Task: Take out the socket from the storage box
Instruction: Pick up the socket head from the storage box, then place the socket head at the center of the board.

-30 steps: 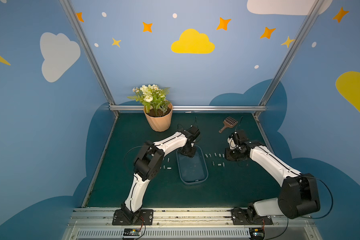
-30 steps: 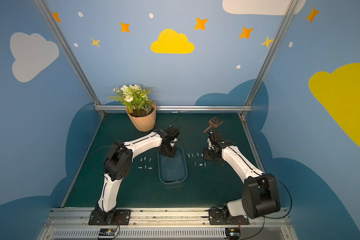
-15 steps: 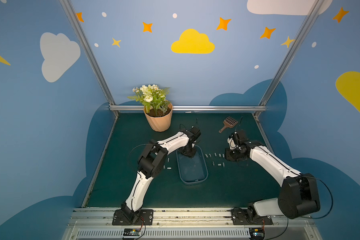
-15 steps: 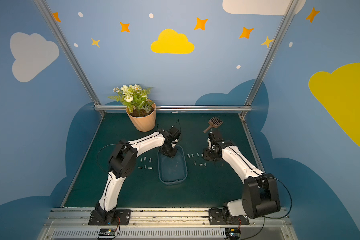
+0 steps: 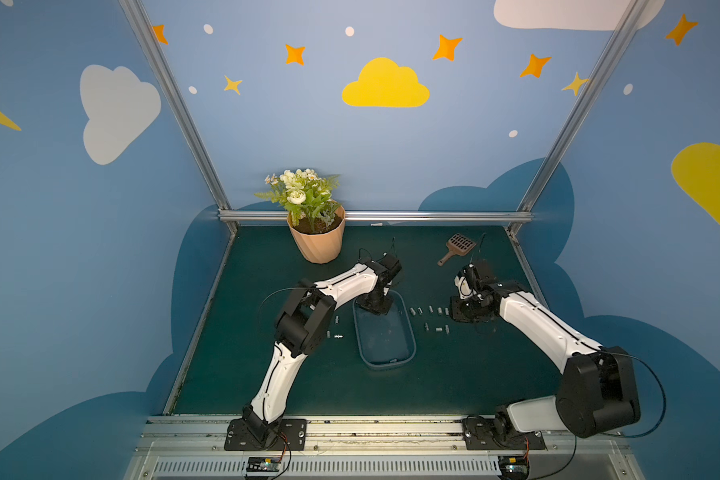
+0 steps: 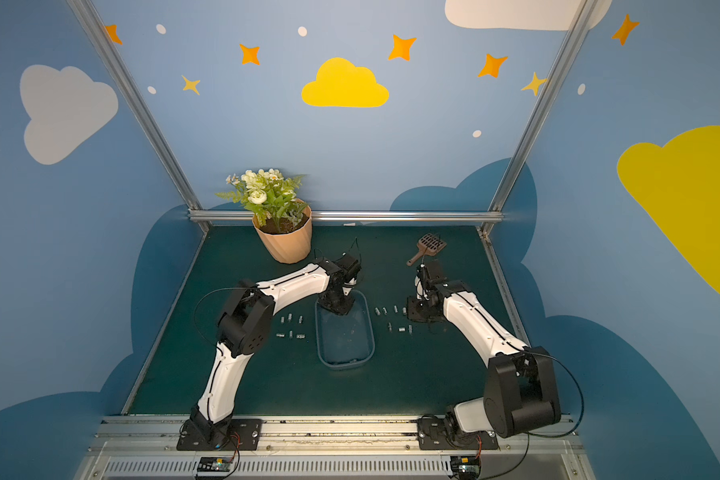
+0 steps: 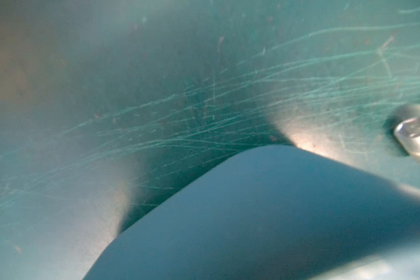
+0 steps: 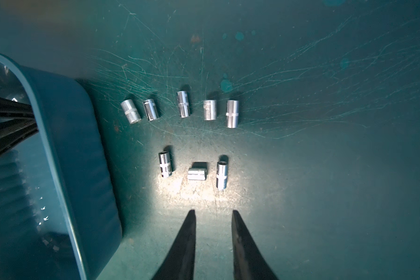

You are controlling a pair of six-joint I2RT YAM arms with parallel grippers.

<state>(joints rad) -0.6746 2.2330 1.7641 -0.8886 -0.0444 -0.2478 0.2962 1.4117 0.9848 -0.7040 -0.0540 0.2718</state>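
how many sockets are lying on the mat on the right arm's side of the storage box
8. Five sockets lie in the rear row and three in the front row, all beside the storage box. None seems hidden there.

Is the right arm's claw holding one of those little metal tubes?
No, the right gripper stands open with nothing between its fingers, and the metal tubes lie loose on the mat beyond it.

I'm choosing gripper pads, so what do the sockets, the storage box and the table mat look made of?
Sockets: likely chromed steel; mirror-bright, with knurled bands.
Storage box: opaque bluish plastic, glossy; its wall glints.
Table mat: dark green, matte, perhaps rubber or vinyl; fine pale scratches mark it.
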